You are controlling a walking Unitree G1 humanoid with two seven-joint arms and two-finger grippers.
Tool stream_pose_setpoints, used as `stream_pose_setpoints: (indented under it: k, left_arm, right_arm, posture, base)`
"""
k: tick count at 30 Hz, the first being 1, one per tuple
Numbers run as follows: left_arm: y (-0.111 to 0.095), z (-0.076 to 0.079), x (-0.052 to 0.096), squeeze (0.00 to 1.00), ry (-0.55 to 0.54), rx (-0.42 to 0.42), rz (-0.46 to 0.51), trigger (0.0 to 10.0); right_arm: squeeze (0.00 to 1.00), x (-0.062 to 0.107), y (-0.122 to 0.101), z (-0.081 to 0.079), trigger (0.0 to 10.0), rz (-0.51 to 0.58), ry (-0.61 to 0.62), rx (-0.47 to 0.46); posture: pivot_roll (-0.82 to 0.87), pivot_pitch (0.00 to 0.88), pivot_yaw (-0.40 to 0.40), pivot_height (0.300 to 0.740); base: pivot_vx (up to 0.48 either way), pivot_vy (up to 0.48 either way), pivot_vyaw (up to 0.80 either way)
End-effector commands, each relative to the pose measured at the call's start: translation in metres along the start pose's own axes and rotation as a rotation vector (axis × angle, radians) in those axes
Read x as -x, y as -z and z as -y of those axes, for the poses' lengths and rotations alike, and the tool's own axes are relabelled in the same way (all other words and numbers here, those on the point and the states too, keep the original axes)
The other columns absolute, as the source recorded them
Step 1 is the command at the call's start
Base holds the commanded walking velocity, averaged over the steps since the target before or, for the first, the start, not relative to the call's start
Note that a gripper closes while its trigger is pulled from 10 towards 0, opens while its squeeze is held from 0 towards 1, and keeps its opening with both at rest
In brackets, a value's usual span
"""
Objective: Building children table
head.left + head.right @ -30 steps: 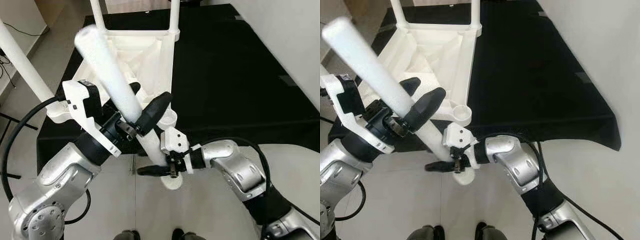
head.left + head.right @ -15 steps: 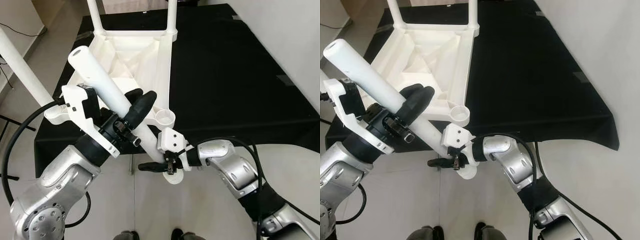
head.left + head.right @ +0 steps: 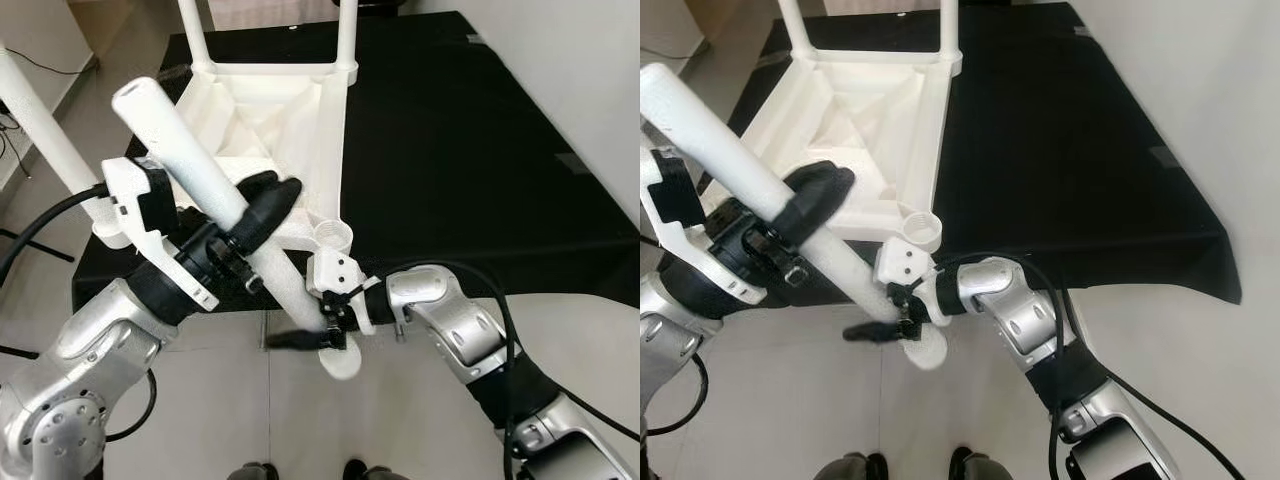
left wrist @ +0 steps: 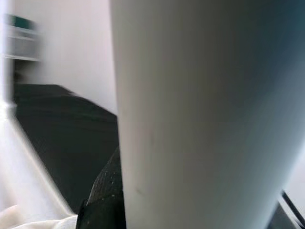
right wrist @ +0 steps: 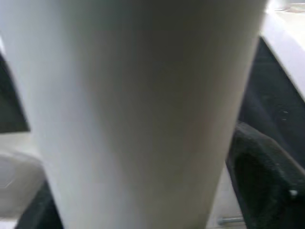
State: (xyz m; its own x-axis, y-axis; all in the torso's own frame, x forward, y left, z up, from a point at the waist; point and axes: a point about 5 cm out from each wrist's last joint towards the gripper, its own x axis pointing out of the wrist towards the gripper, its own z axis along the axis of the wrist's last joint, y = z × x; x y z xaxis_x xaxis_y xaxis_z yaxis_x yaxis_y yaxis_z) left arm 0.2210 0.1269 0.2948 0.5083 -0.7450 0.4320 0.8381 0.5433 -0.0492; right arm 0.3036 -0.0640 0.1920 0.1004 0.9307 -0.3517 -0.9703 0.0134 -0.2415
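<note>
A white table leg (image 3: 215, 205), a smooth, matte plastic cylinder, is held by both grippers in front of the robot, above the floor (image 3: 200, 420) at the near edge of the black mat (image 3: 470, 150). Its long axis runs on a slant: the blunt, closed end is high and to the far left, while the flared, flanged lower end (image 3: 338, 362) hangs low and near, at centre. The left gripper (image 3: 262, 207) clamps the leg at about mid-length, thick black fingers wrapped round it; the right gripper (image 3: 315, 338) pinches the leg just above the flare, one slim finger lying flat and pointing left. The upturned table top (image 3: 875, 120), a ribbed white moulding, lies on the mat to the far side, with three legs already standing in its other corners. The empty socket (image 3: 334, 236), a short round collar at the top's near right corner, sits just beyond and slightly right of the right gripper, near the leg's lower part but apart from it. The move to come likely turns on this offset: the flared end points down and away from the socket, so the leg must be brought upright over it. The right gripper is the nearer to the socket. In the wrist views the leg's surface appears plain and unmarked.
</note>
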Motion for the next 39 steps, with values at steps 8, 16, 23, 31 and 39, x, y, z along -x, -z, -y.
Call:
stream_pose_setpoints:
  k: [8,16,23,31,39]
  left_arm:
    - [0.013,0.017,-0.009,0.00,0.283,0.043,-0.109,0.0]
    - [0.007,0.017,-0.018,0.00,0.382,0.003,-0.102,0.0]
    - [0.003,0.011,-0.023,0.00,0.386,-0.024,-0.079,0.0]
    - [-0.001,0.003,-0.023,0.00,0.350,-0.042,-0.044,0.0]
    - [-0.005,-0.018,-0.025,1.00,0.169,-0.050,0.032,10.0]
  right_arm:
    - [0.00,-0.020,0.004,-0.013,10.0,-0.075,-0.129,-0.084]
    - [0.00,-0.036,0.002,-0.024,0.0,-0.035,-0.158,-0.240]
    - [0.00,-0.038,-0.004,-0.024,0.0,0.020,-0.129,-0.232]
    - [0.00,-0.033,-0.012,-0.018,0.0,0.104,-0.064,-0.196]
    - [0.00,-0.028,-0.017,-0.012,0.0,0.157,-0.002,-0.197]
  posture:
    - [-0.05,0.123,-0.014,0.740]
    - [-0.06,0.124,-0.013,0.740]
    - [-0.06,0.122,-0.010,0.740]
    - [-0.07,0.117,-0.002,0.740]
    - [-0.07,0.118,0.003,0.740]
  base:
    - [0.000,0.000,0.00]
    - [0.000,0.000,0.00]
    - [0.000,0.000,0.00]
    - [0.000,0.000,0.00]
    - [0.000,0.000,0.00]
